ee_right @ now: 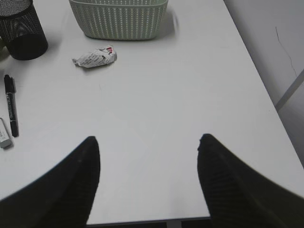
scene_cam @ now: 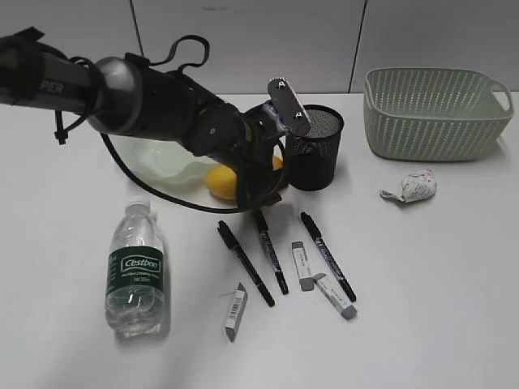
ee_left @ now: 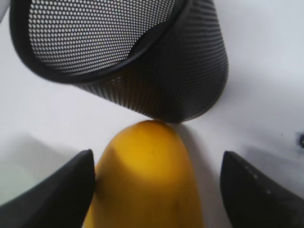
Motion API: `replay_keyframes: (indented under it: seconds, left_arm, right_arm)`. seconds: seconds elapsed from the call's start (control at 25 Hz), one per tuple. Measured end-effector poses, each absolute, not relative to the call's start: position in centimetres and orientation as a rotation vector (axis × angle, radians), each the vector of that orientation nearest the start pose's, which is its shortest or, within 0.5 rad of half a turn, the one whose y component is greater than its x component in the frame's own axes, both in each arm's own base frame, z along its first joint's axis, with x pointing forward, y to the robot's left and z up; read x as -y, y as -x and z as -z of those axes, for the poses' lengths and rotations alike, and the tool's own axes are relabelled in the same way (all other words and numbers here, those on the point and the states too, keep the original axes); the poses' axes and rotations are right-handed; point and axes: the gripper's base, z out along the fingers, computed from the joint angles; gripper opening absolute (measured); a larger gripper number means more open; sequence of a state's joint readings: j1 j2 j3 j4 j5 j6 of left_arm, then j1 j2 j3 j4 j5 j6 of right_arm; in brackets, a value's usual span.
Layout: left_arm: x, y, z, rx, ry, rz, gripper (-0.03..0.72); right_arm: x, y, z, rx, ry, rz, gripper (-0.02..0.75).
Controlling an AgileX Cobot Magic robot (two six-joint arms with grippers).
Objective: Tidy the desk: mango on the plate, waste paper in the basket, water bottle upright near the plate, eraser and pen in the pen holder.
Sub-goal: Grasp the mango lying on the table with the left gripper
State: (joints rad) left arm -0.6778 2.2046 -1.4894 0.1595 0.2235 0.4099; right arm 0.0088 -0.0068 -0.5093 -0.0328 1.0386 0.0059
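Note:
The yellow mango point(scene_cam: 217, 183) point(ee_left: 147, 180) lies on the desk between the pale green plate point(scene_cam: 158, 158) and the black mesh pen holder point(scene_cam: 315, 147) point(ee_left: 156, 80), its tip against the holder's base. My left gripper point(scene_cam: 246, 191) point(ee_left: 157, 159) is open and straddles the mango; the left finger is at its side, the right finger stands apart. The water bottle point(scene_cam: 136, 269) lies on its side at the front left. Three black pens point(scene_cam: 270, 252) and three erasers point(scene_cam: 302, 266) lie in the middle. The waste paper point(scene_cam: 412, 187) point(ee_right: 95, 58) sits near the basket point(scene_cam: 436, 111) point(ee_right: 118, 19). My right gripper point(ee_right: 147, 142) is open over bare desk.
The left arm and its cable loop stretch over the plate from the left. In the right wrist view the desk's front edge point(ee_right: 190, 219) runs just below the fingers and its right edge is near a wall.

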Motion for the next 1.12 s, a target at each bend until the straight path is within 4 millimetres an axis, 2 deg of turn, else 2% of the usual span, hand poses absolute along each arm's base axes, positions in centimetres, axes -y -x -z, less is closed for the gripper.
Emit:
replay_keyframes:
  seconds: [0.28, 0.6, 0.8, 0.96, 1.12]
  left_arm:
    - [29.5, -37.3, -12.7, -1.967, -1.404, 0.0, 0.586]
    - [28.9, -37.2, -12.1, -1.96, -1.524, -0.096, 0.578]
    - [28.7, -37.2, -11.9, -1.976, -1.543, -0.112, 0.52]
    - [28.7, -37.1, -11.9, -1.978, -1.545, -0.113, 0.52]
    - [28.5, -36.9, -13.2, -1.995, -1.523, -0.105, 0.52]
  right_arm:
    - [0.3, 0.6, -28.2, -2.006, 0.001, 0.03, 0.511]
    - [0.3, 0.6, -28.2, -2.006, 0.001, 0.03, 0.511]
    - [0.3, 0.6, -28.2, -2.006, 0.001, 0.03, 0.511]
    - [0.3, 0.6, -28.2, -2.006, 0.001, 0.03, 0.511]
    - [0.3, 0.6, -28.2, -2.006, 0.001, 0.03, 0.511]
